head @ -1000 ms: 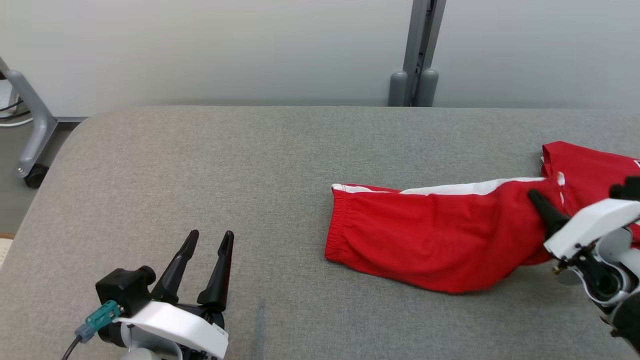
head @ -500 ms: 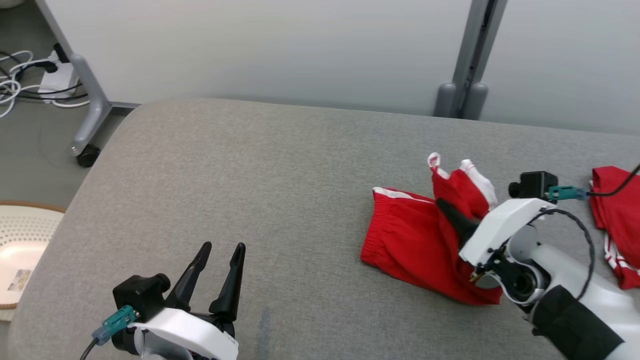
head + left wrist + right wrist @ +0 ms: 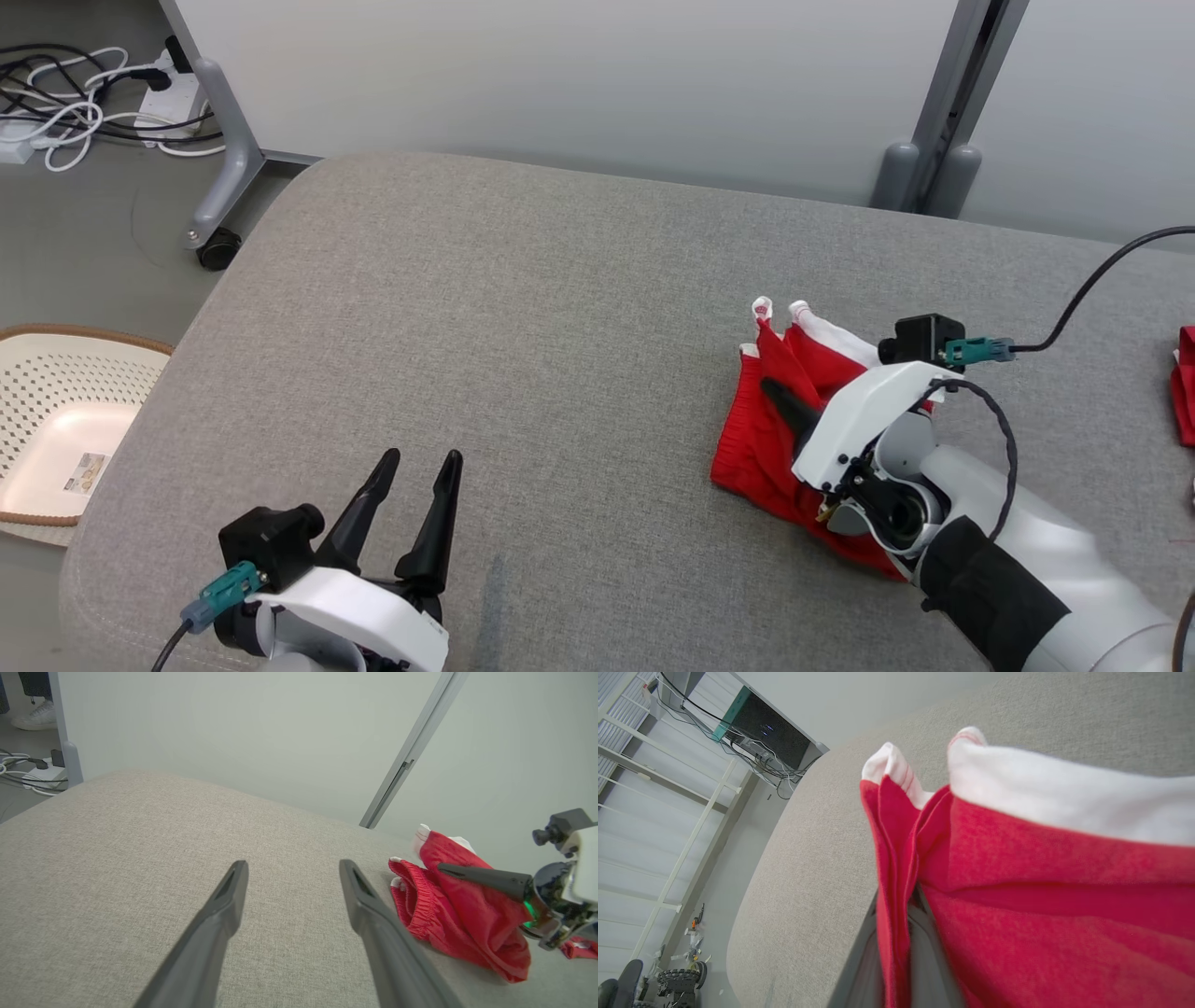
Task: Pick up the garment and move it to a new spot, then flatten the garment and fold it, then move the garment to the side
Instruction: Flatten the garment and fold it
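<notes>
Two grippers in your head view. Your right gripper [image 3: 773,387] is clamped on the red garment [image 3: 752,448], which lies bunched, white trim up, right of centre on the grey padded table [image 3: 523,308]. Your left gripper [image 3: 422,459] hovers near left, fingers apart, empty.

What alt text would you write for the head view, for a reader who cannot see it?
The right gripper is shut on a fold of a red garment bunched on a grey table. The left gripper rests open at lower left, holding nothing.
</notes>
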You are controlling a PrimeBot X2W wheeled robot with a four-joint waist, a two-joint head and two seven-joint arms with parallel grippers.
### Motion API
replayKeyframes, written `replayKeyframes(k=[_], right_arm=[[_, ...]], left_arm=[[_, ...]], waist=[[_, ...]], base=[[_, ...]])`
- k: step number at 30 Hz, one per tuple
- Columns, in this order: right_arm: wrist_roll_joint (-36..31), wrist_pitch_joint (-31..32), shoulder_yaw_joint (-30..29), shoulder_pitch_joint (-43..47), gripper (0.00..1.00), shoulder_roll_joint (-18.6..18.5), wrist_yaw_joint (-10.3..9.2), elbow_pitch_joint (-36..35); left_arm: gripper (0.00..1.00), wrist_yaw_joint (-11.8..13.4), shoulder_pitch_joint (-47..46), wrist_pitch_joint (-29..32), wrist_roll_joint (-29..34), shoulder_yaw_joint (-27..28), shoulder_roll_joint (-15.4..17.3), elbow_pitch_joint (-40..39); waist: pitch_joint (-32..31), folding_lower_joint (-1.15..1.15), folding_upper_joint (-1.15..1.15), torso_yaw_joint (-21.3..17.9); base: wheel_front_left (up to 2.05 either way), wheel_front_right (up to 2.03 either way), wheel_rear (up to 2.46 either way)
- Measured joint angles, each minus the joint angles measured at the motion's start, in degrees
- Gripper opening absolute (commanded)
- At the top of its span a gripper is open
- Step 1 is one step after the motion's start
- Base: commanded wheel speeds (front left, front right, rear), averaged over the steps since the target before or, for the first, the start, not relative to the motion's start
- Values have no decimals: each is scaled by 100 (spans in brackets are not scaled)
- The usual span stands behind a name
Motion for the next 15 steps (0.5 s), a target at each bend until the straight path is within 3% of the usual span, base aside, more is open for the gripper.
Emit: replayKeyframes(k=[1, 8, 14, 15], right_arm=[[-15, -1, 14, -3, 100, 43, 0, 10], [-62, -588, -73, -5, 100, -4, 0, -636], [-288, -1192, -219, 41, 100, -757, 0, -1519], [-428, -1310, -268, 134, 100, -1061, 1, -1780]], left_arm=[[100, 0, -12, 0, -3, 2, 1, 16], [100, 7, 13, -1, -36, 76, 23, 38], [100, 44, 148, -10, -32, 245, 45, -60], [100, 53, 226, -10, -4, 293, 40, -108]], waist=[[-1, 0, 0, -5], [-82, 0, 0, -243], [-212, 0, 0, -624], [-255, 0, 0, -749]], base=[[0, 0, 0], [0, 0, 0], [0, 0, 0], [0, 0, 0]])
